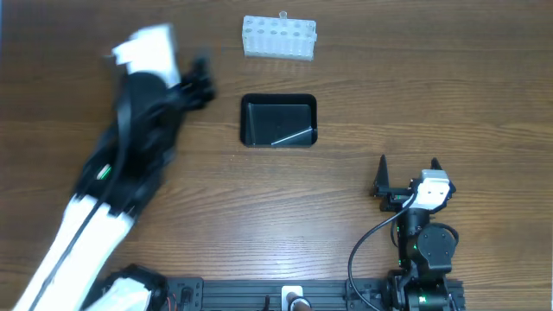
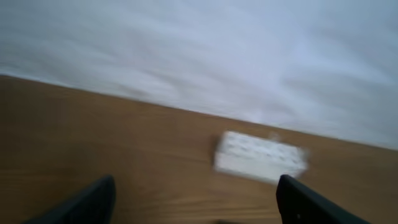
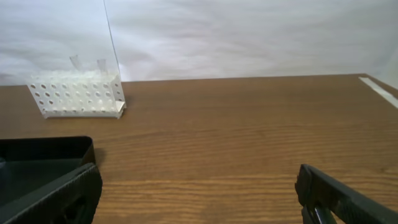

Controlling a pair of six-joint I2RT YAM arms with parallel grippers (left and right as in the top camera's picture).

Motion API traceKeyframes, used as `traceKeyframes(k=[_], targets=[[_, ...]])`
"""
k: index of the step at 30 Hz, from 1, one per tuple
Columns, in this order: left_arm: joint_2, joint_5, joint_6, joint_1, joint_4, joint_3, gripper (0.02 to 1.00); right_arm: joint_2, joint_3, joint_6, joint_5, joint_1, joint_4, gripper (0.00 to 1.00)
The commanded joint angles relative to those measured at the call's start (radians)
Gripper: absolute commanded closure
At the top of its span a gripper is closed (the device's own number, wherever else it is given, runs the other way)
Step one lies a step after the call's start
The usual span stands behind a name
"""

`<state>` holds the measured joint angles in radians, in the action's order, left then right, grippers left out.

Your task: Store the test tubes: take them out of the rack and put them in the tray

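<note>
Rack [image 1: 278, 39] sits at upper centre of the top view, its long axis running left to right across the frame, with one tube [image 1: 282, 15] showing at its upper edge. The tray [image 1: 246, 121] lies just below it, near but apart, and a pale slanted streak [image 1: 294, 136] in the tray's lower right corner is probably a tube already stored. The left gripper [image 1: 199, 86] is at the upper left, to the left of the rack and a little lower. The right gripper [image 1: 408, 166] is at the lower right, well apart from rack and tray, its fingers spread and empty. I judge the left arm the nearer one for the next pick.

In the left wrist view the rack [image 2: 260, 157] stands ahead, right of centre and slightly slanted across the frame. The two fingers [image 2: 87, 202] are wide apart with nothing between them. Tubes cannot be made out here.

In the right wrist view the rack [image 3: 78, 93] is at the upper left, and two tubes [image 3: 101, 63] stand upright in it, which the top view does not make plain. The tray's rim [image 3: 46, 144] sits nearer, at the lower left. This gripper's fingers are likewise wide apart and empty.
</note>
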<state>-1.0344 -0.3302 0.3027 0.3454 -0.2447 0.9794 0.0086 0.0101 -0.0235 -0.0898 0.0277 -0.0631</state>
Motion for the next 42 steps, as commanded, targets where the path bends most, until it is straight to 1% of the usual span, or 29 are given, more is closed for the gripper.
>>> traceKeyframes(k=[1,5,10,11,13,30,32,35,42], targets=[[0.204,0.143,-0.200,-0.111,0.059,-0.233,0.165,0.000,-0.005,-0.005,-0.013,-0.004,-0.004,0.009],[0.390,0.216,-0.279,-0.155,0.151,-0.403,0.119,0.000,-0.005,-0.005,-0.013,-0.004,-0.004,0.007],[0.573,0.316,-0.289,-0.211,0.251,-0.611,0.031,0.000,-0.005,-0.005,-0.013,-0.004,-0.004,0.007],[0.628,0.348,-0.288,-0.230,0.285,-0.678,0.023,0.000,-0.005,-0.005,-0.013,-0.004,-0.004,0.007],[0.679,0.367,-0.288,-0.245,0.311,-0.738,0.020,0.000,-0.005,-0.005,-0.013,-0.004,-0.004,0.009],[0.988,0.368,-0.288,-0.251,0.317,-0.974,0.020,0.000,-0.005,-0.005,-0.013,-0.004,-0.004,0.007],[1.028,0.367,-0.288,-0.251,0.235,-0.974,0.018,0.000,-0.005,-0.005,-0.013,-0.004,-0.004,0.009],[1.031,0.366,-0.288,-0.254,0.164,-0.974,0.018,0.000,-0.005,-0.005,-0.013,-0.004,-0.004,0.007],[1.030,0.363,-0.288,-0.254,0.169,-0.974,0.018,0.000,-0.005,-0.005,-0.013,-0.004,-0.004,0.007]])
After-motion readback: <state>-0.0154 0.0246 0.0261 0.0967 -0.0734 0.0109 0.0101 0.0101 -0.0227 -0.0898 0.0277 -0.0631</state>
